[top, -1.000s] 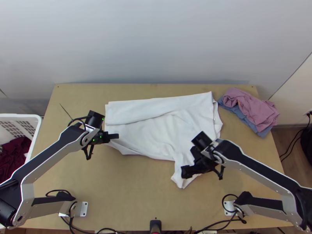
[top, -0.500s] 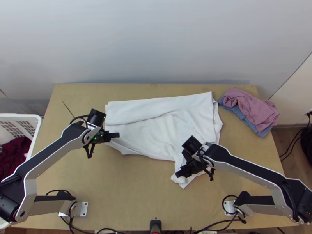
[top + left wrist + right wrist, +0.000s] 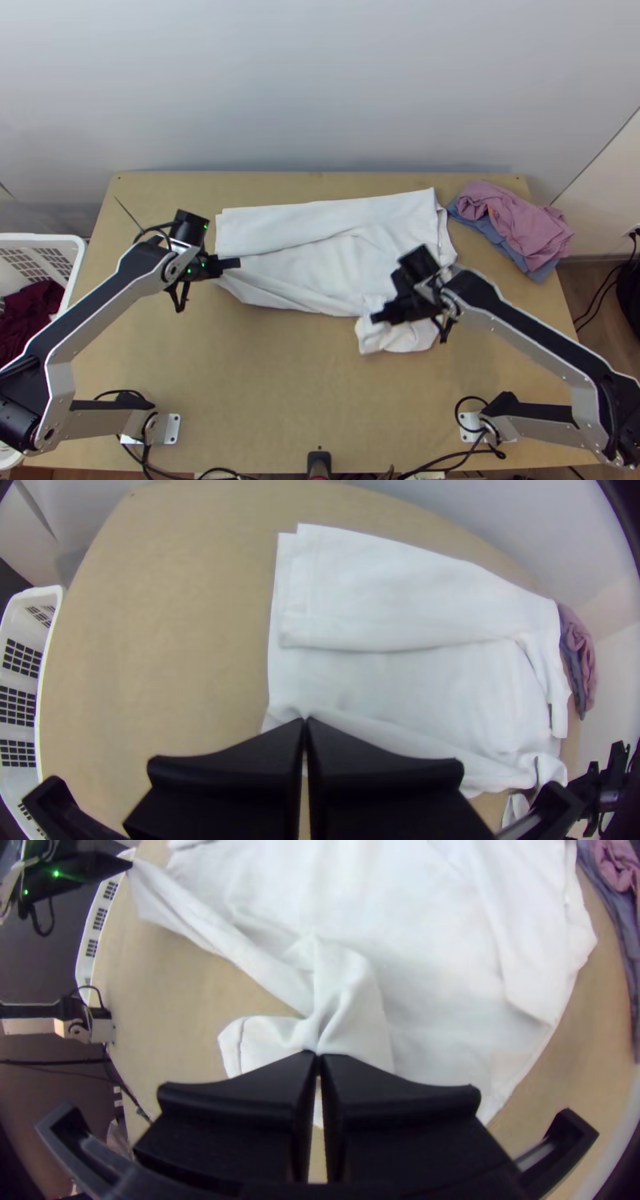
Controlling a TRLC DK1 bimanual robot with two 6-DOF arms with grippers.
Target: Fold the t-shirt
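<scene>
So both my arms angle up and inward over the surface (image 3: 264, 392). Left gripper (image 3: 238, 262): jaws together on the t-shirt's (image 3: 312, 268) near left corner. Right gripper (image 3: 377, 318): jaws clamped on a bunched near bit. Shirt's mid-surface, with room between it and my bases. Basket (image 3: 77, 254) sits past the left edge, pink cloth (image 3: 524, 228) far right.

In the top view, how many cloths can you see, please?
4: the white t-shirt in mid-table; the pink cloth lying on the blue cloth at the table's far right corner; the dark red cloth in the basket. More may be hidden underneath.
</scene>
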